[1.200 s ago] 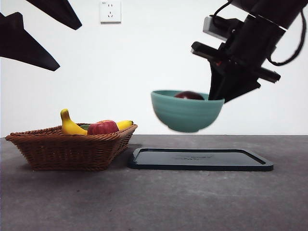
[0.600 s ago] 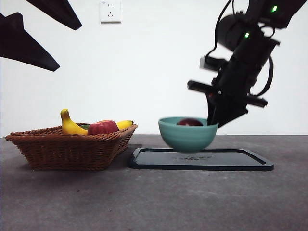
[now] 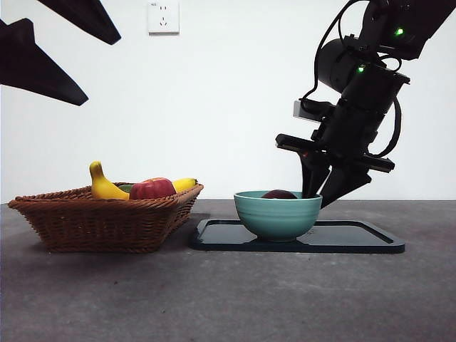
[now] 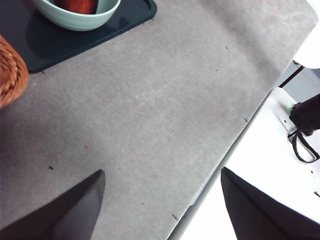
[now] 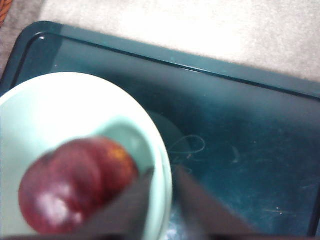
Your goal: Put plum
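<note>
The grey worktop (image 3: 228, 292) fills the lower part of the front view and carries everything else. On it lies a dark, flat tray (image 3: 356, 239), and just beside the tray stands a woven wicker basket (image 3: 92, 217), its near corner close to the tray's edge. A teal bowl (image 3: 278, 214) sits on the tray, at the end nearer the basket. The right arm reaches down from above on the far side of the bowl, and the right pincer (image 5: 162, 200) is opening to let go of the bowl's rim (image 5: 162, 165): one jaw lies inside the bowl, the other outside against the wall, with the rim between them. The left pincer (image 4: 162, 205) hangs high over bare worktop, well apart from the tray and bowl, its jaws spread wide with nothing between them. In the basket lie a yellow banana (image 3: 103, 187) curving up over the rim, and a red apple (image 3: 152, 189) beside it. The plum (image 5: 75, 185), dark maroon and smooth, rests in the bottom of the bowl; in the front view only its top shows over the rim, and in the right wrist view it lies just beside the inner jaw
</note>
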You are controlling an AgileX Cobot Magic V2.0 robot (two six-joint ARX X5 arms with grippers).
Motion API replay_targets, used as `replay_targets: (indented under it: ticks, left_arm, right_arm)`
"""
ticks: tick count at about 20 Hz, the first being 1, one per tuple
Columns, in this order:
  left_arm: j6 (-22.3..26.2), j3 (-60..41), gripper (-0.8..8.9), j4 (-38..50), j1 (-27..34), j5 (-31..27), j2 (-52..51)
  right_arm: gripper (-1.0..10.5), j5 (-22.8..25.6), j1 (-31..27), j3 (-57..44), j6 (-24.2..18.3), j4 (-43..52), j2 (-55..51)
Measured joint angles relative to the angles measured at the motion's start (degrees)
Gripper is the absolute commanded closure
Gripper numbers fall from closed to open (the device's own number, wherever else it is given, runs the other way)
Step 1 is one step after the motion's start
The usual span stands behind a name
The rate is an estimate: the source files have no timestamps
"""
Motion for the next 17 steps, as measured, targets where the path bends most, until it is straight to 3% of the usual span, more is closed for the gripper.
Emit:
replay_targets:
  ticks: [4, 8, 17]
  left_arm:
    - [0.0, 0.0, 4.40, 0.0, 0.0, 0.0, 0.0]
    - [0.0, 0.0, 4.40, 0.0, 0.0, 0.0, 0.0]
    - [0.0, 0.0, 4.40, 0.0, 0.0, 0.0, 0.0]
  right_arm:
    - [7.7, 1.4, -0.2, 0.0, 0.0, -0.3, -2.3]
    - [7.7, 1.6, -0.8, 0.1, -0.6, -2.6, -11.7]
    - [7.7, -1.9, -0.7, -0.3, -4.6, -22.5, -34.9]
